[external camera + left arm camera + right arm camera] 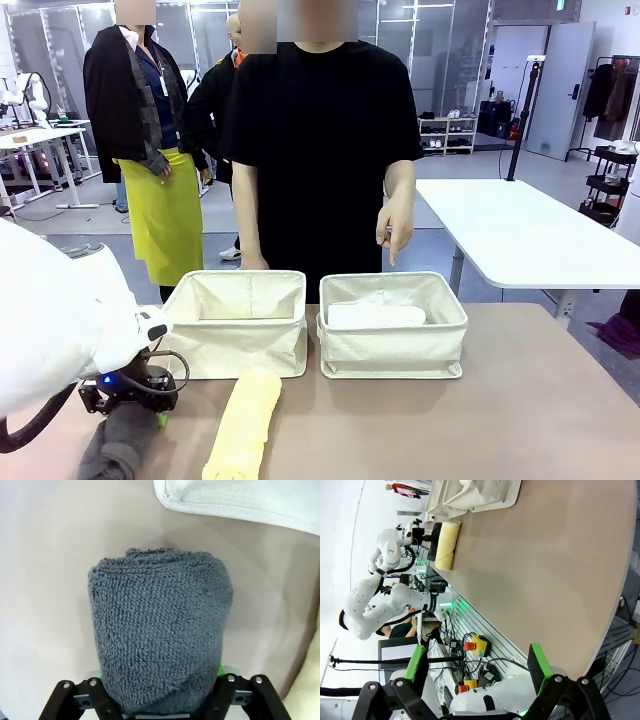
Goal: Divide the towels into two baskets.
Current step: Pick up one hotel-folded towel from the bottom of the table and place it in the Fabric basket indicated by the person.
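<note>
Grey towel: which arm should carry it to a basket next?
Left. Its gripper straddles the grey towel, touching both sides. The right gripper hangs open beyond the table's edge, far from it.

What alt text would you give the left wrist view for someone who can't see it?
A rolled dark grey towel lies on a tan table, gripped at its near end by the left gripper. The corner of a cream canvas basket shows at top right, the edge of a pale yellow towel at bottom right.
</note>
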`<move>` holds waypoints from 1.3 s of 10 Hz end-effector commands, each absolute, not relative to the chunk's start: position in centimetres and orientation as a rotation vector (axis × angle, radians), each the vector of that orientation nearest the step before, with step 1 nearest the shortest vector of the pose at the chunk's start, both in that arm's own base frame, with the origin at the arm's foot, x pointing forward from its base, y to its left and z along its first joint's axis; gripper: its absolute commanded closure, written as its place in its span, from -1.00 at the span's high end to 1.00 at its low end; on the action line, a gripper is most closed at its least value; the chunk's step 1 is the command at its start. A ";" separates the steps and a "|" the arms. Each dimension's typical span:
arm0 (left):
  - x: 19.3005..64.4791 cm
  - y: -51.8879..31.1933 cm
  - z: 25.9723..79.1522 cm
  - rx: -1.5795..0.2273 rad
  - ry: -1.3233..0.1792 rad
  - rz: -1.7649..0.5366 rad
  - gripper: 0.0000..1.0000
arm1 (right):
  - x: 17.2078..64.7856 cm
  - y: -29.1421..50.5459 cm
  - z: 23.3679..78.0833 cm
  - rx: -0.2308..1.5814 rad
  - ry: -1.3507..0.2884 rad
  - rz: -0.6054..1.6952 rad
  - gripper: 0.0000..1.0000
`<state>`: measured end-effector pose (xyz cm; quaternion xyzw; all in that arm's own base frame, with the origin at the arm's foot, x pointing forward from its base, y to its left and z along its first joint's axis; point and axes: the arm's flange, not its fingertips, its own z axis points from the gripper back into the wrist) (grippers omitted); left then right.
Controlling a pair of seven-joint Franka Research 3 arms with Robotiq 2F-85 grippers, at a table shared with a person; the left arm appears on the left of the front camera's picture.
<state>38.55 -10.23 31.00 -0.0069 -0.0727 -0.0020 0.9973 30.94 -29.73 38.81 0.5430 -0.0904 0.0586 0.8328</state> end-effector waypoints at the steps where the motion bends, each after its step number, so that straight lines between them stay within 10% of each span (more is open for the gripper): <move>1: 28.7 -7.2 30.2 -0.057 -0.155 -0.023 0.10 | 30.6 -29.7 39.1 1.139 -0.181 0.130 1.00; 3: 28.6 -6.8 34.3 -0.098 -0.129 -0.115 -0.27 | 30.6 -29.7 39.1 1.139 -0.181 0.130 1.00; 9: 28.5 -4.8 48.7 -0.330 -0.221 -0.776 -0.27 | 30.6 -29.7 39.1 1.139 -0.181 0.130 1.00; 13: 29.2 -4.6 49.1 -0.284 -0.231 -0.644 -0.27 | 30.6 -29.7 39.1 1.139 -0.181 0.130 1.00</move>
